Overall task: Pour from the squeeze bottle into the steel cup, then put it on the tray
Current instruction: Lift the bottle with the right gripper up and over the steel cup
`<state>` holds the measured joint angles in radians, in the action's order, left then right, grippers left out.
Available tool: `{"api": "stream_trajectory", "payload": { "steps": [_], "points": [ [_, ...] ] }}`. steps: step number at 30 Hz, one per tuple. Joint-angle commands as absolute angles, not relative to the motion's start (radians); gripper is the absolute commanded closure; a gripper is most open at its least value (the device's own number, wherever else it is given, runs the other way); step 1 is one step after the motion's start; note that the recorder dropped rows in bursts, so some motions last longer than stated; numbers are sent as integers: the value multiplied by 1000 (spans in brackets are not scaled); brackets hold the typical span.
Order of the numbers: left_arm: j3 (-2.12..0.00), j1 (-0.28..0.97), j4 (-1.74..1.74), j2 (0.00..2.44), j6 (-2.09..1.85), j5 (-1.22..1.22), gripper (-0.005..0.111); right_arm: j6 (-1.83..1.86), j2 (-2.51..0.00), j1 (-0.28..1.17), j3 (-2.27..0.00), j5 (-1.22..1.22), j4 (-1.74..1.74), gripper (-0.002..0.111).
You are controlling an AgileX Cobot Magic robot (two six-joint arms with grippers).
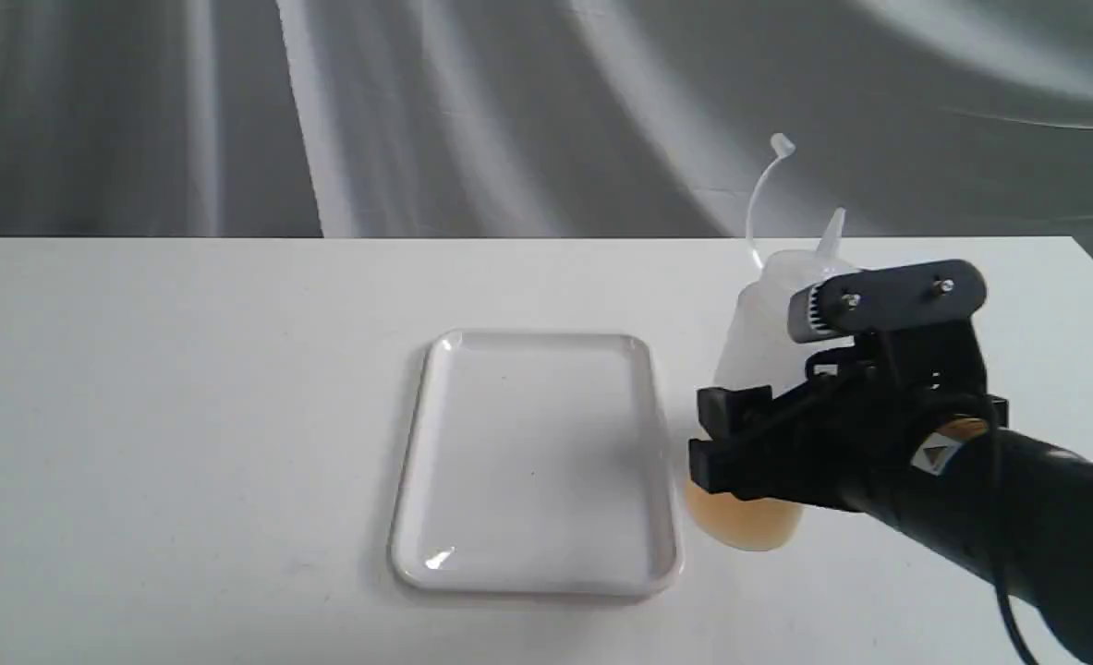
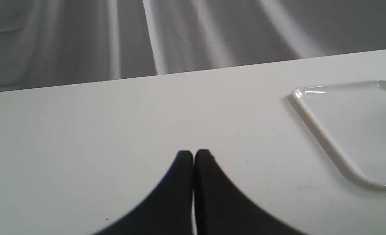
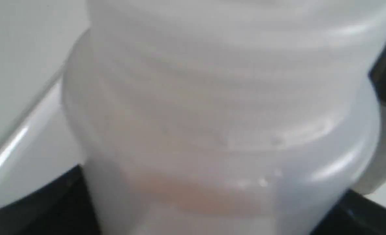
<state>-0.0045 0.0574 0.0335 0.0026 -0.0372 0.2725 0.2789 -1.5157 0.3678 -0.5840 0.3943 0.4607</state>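
The squeeze bottle (image 1: 768,342) is held in the air just right of the tray (image 1: 528,443), translucent white with orange-amber liquid at its base and its cap strap curling up. My right gripper (image 1: 717,443) has its black fingers closed on the bottle's lower body. In the right wrist view the bottle (image 3: 212,114) fills the frame between the fingers (image 3: 49,202). The left gripper (image 2: 193,153) is shut and empty above the bare table, left of the tray (image 2: 352,124). The steel cup is hidden in the exterior view. A grey sliver (image 3: 383,153) beside the bottle may be it; I cannot tell.
The white table (image 1: 186,416) stretches wide to the left of the tray, with its far edge against a grey cloth backdrop (image 1: 509,111). The tray's rim (image 3: 13,147) lies close beside the bottle.
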Motion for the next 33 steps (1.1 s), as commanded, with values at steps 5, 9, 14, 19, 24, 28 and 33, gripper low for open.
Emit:
{"api": "stream_trajectory", "payload": {
  "steps": [5,9,14,19,24,28,33],
  "points": [
    [0,63,33,0,-33,266,107,336,-1292,326,-511,254,390,92],
    [0,63,33,0,-36,266,107,150,-1167,208,-511,12,89,92],
    [0,63,33,0,-36,266,107,-182,-1035,26,-561,-231,-311,92],
    [0,63,33,0,-36,266,107,-417,-980,-76,-656,-363,-613,92],
    [0,63,33,0,-33,266,107,-456,-1032,-78,-762,-436,-748,92],
    [0,63,33,0,-33,266,107,-456,-1131,-78,-869,-539,-804,92],
    [0,63,33,0,-33,266,107,-456,-1249,-57,-984,-619,-1014,92]
  ]
}}
